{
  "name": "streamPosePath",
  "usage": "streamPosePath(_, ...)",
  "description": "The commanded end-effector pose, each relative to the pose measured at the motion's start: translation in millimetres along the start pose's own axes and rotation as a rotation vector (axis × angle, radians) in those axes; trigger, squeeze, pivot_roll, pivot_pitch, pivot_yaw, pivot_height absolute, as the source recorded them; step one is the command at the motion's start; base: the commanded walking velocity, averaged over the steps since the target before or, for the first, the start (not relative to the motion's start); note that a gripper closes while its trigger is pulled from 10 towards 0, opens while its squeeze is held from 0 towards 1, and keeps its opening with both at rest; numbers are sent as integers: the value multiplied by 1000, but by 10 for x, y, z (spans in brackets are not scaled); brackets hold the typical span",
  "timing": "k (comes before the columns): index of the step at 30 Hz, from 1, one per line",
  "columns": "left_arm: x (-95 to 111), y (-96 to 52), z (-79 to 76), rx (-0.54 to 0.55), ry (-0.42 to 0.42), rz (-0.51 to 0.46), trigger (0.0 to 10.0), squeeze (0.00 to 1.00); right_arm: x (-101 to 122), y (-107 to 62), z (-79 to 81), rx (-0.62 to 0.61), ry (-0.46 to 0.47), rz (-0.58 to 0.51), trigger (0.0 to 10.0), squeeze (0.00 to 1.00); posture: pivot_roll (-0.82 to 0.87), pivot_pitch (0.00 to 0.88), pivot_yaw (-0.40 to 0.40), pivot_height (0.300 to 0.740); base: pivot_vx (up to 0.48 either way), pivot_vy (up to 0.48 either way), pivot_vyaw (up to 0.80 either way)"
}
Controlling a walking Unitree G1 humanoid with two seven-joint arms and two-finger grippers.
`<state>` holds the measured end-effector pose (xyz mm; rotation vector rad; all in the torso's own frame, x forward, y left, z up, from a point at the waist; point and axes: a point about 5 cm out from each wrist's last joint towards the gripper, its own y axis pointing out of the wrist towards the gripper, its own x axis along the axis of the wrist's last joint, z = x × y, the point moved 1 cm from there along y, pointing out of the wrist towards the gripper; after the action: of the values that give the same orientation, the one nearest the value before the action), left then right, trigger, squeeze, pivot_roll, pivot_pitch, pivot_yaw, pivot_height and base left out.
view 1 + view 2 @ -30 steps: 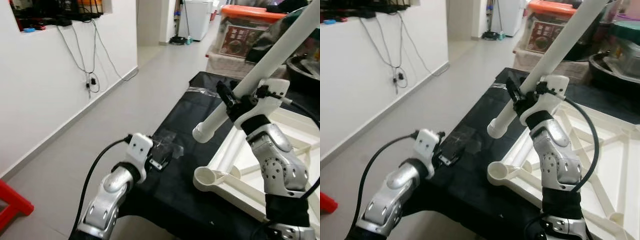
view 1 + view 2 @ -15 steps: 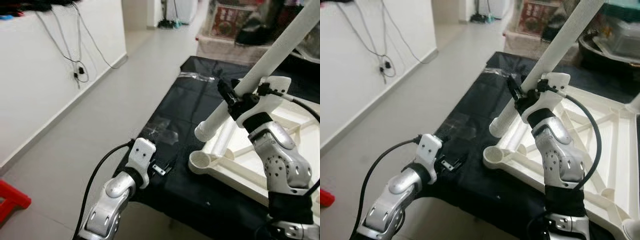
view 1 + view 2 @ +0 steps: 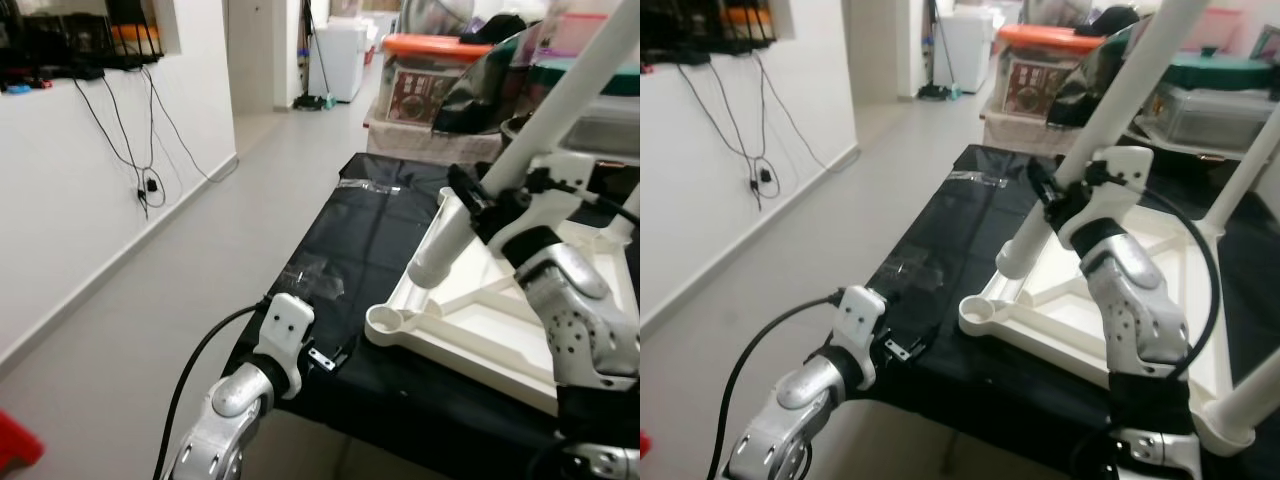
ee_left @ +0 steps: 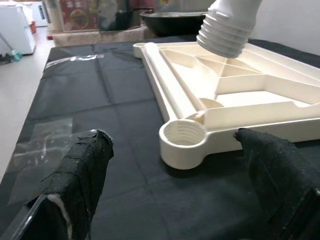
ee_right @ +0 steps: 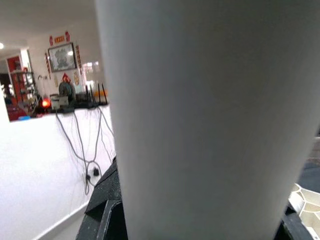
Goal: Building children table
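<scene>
Lowered toward one tabletop [image 3: 470, 320], one leg [image 3: 520, 165] sits clamped in right fingers [image 3: 478, 203]; left fingers [image 4: 80, 175] apart

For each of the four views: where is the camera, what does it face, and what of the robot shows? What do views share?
Left eye, right eye: head, looking down at the tabletop on black cloth; both arms show, right tool gripping the leg.
Left wrist: faces the socket between the open left tool's fingers.
Right wrist: the leg up close.
Shared: the leg's threaded end.
</scene>
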<state>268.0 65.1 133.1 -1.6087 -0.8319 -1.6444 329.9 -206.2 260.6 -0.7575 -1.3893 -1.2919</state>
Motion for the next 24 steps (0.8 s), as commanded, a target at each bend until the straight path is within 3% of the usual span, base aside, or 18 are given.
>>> streamPosePath(1, 16, -9, -21, -5, -12, -1, 10000, 0, -10, -15, 28, -4, -8, -3, 10000, 0, 48, 0, -82, 740, 0, 0, 0)
streamPosePath(24, 63, 22, 8, 26, 4, -25, 10000, 0, -77, -31, 146, 15, -13, 3, 10000, 0, 45, 0, -79, 740, 0, 0, 0)
